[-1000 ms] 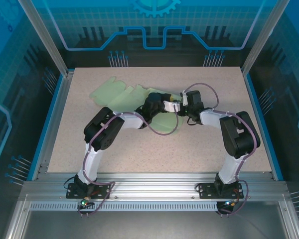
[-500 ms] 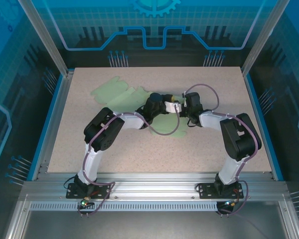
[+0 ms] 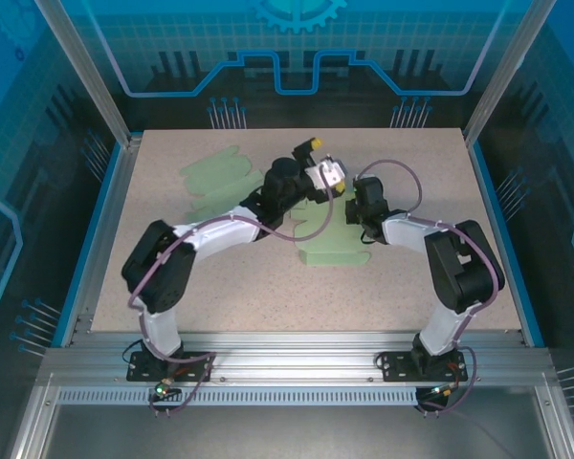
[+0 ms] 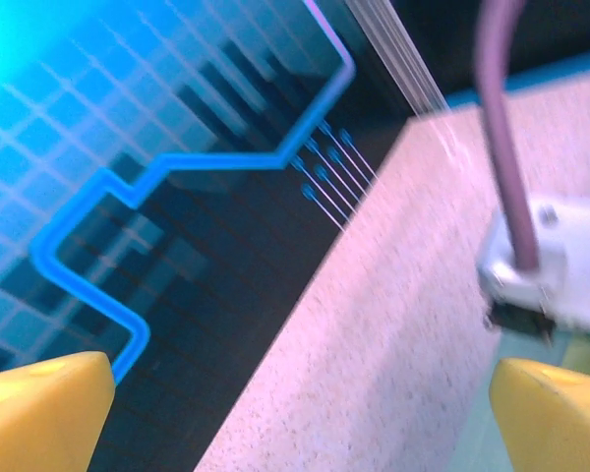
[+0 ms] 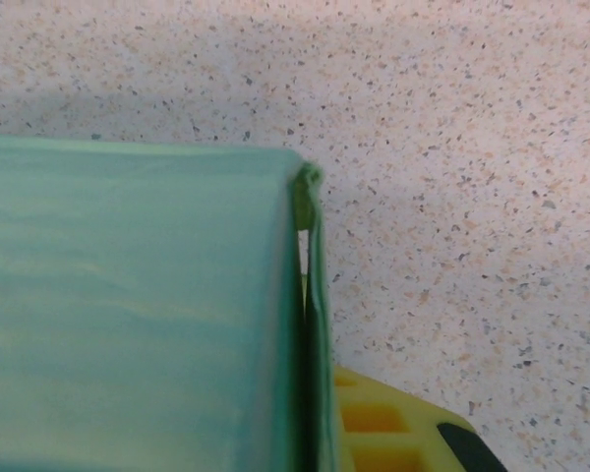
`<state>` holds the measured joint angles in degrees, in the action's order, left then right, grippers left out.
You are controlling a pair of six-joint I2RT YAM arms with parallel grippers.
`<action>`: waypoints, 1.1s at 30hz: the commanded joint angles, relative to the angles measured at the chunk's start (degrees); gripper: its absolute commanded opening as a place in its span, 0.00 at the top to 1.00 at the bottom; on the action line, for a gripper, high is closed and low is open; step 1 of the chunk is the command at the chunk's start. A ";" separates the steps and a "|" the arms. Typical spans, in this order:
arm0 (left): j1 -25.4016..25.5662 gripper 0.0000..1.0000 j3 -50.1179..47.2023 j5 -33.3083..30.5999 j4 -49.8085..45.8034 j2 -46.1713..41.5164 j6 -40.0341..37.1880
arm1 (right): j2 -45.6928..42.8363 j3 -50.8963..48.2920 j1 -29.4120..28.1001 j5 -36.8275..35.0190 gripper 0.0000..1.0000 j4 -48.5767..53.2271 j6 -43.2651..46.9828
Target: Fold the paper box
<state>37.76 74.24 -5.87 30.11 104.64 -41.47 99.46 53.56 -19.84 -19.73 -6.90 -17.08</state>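
**A:** While right gripper (image 3: 354, 215) looks pinched shut on a doubled edge of the pale green paper box (image 3: 327, 247), left gripper (image 4: 300, 408) gapes wide, with nothing between its yellow fingertips (image 4: 39, 403).

**B:** Progress?

**A:** Early, I'd say. One panel is folded up by the right gripper, and its crease shows clearly in the right wrist view. The scalloped flaps at far left lie flat on the speckled beige tabletop (image 3: 220, 287). Just one wall up, no closed shape.

**B:** What's left?

**A:** Most of it, by my read: raise the other sides, tuck the flaps.

**B:** Arm poses?

**A:** Left arm is stretched far forward, wrist lifted and tipped toward the blue-lit back wall (image 4: 128, 147), hovering above the sheet's middle. Right arm is bent at the elbow, forearm low, head down at the sheet's right edge.
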 commanded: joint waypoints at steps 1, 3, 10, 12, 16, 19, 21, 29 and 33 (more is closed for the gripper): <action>-0.48 0.01 3.29 -6.28 -7.06 -4.56 16.26 | -3.57 -0.34 -0.63 -1.89 0.99 0.65 -0.41; -1.79 0.01 6.85 -7.54 -16.86 -6.09 25.22 | -4.78 -0.94 -0.64 -1.81 1.00 0.90 -0.28; -9.42 0.01 12.25 2.78 -40.56 -5.87 51.37 | -9.04 -2.79 -0.67 0.26 1.00 2.26 -2.01; -10.40 0.01 11.37 5.06 -42.02 -5.60 53.30 | -10.11 -2.85 -0.69 1.14 1.00 2.86 -3.18; -10.62 0.01 10.93 8.72 -44.18 -4.03 53.69 | -11.89 -2.85 -0.80 2.44 1.00 3.94 -4.80; -10.61 0.01 11.35 10.45 -45.05 -2.13 54.08 | -12.47 -2.85 -1.15 2.35 1.00 4.65 -5.37; -10.63 0.01 11.46 12.21 -45.05 -1.18 54.22 | -12.67 -2.85 -1.32 2.16 1.00 5.19 -5.51; -10.65 0.01 9.88 8.92 -45.99 -0.70 53.71 | -13.49 -2.84 -1.48 1.79 1.00 5.88 -5.85; -10.63 0.02 8.54 7.12 -45.88 -0.64 53.99 | -13.85 -2.85 -1.51 1.92 1.00 5.93 -5.98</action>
<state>27.05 84.23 3.20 -14.50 104.09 11.94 87.64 51.31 -20.62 -17.80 -1.08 -21.65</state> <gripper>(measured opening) 0.982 0.099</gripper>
